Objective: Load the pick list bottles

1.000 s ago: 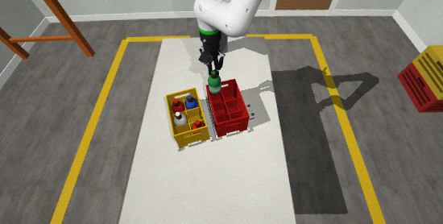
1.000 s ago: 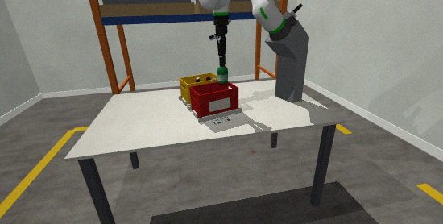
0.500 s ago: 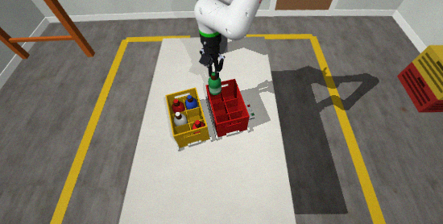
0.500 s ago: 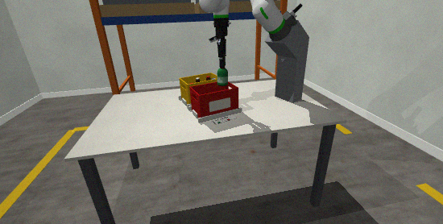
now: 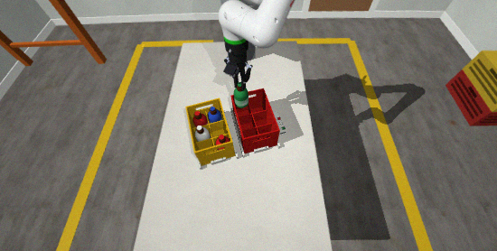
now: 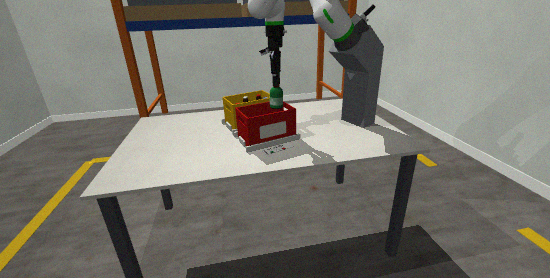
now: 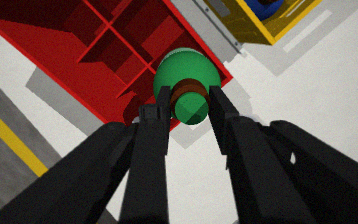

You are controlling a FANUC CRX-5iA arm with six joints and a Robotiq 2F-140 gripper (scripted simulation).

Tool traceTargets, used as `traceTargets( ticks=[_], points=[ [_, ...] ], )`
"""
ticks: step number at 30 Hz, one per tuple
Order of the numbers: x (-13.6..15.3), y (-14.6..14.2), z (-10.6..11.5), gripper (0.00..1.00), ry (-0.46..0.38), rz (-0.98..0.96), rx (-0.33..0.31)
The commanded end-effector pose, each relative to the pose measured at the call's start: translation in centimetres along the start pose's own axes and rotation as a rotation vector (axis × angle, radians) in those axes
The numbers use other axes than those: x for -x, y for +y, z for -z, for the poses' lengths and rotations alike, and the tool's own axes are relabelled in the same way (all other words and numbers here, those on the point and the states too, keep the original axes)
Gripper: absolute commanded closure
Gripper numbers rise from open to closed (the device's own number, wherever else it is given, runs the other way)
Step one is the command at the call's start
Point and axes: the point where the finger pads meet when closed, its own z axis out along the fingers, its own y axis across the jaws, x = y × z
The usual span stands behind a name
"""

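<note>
My gripper (image 5: 240, 85) (image 6: 276, 84) (image 7: 189, 100) is shut on the neck of a green bottle (image 5: 241, 97) (image 6: 276, 97) (image 7: 186, 67). The bottle hangs upright over the back left compartment of the red crate (image 5: 261, 142) (image 6: 245, 133) (image 7: 50, 45) in the top view; how deep its base sits is unclear. No other bottle shows there. The yellow crate (image 5: 217, 155) (image 6: 230, 113) (image 7: 271, 40) holds a dark red bottle (image 5: 200, 118), a blue one (image 5: 214, 115) (image 7: 264, 7), a whitish one (image 5: 201, 134) and a red-capped one (image 5: 221, 142). The pick list (image 5: 283, 128) (image 6: 275, 150) is too small to read.
The crates stand side by side on the white table (image 5: 235, 206) (image 6: 165, 143), the yellow one left of the red one in the top view, with a narrow gap. The arm's grey pedestal (image 6: 360, 88) stands at the table's back right in the exterior view.
</note>
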Motion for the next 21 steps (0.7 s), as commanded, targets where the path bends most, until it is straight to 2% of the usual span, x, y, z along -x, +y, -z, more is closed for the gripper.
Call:
traceTargets(
  ticks=[1, 21],
  points=[
    [-0.1, 0.0, -0.2, 0.9, 0.001, 0.001, 0.0],
    [-0.1, 0.0, -2.0, 0.9, 0.001, 0.001, 0.0]
  ],
)
